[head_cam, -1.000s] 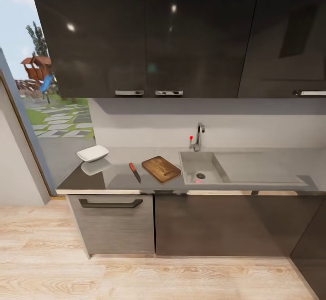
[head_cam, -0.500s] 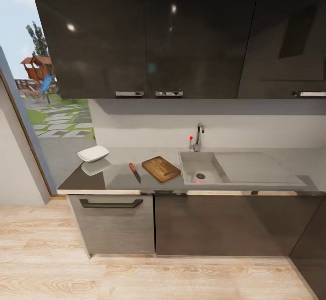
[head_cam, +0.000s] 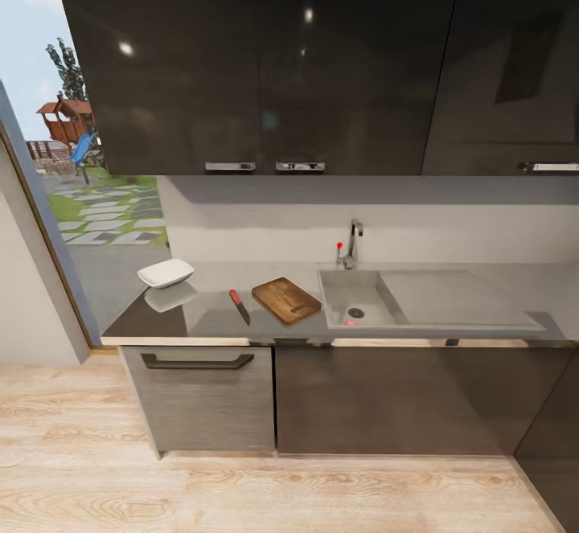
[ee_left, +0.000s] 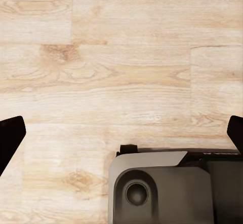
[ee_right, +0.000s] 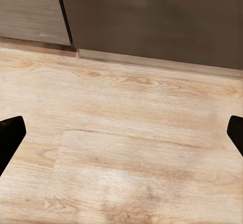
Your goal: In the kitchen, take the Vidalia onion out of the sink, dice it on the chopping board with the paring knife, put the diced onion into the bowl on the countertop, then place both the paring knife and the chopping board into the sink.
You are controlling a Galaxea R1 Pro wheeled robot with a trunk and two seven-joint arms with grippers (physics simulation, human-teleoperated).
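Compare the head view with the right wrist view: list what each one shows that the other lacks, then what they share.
Head view alone: the countertop with the bowl, the knife, the chopping board and the sink, plus a small pink thing near its drain.

Right wrist view alone: the right gripper, its dark fingers wide apart over bare floor.

Both: the wooden floor and the dark lower cabinet fronts.
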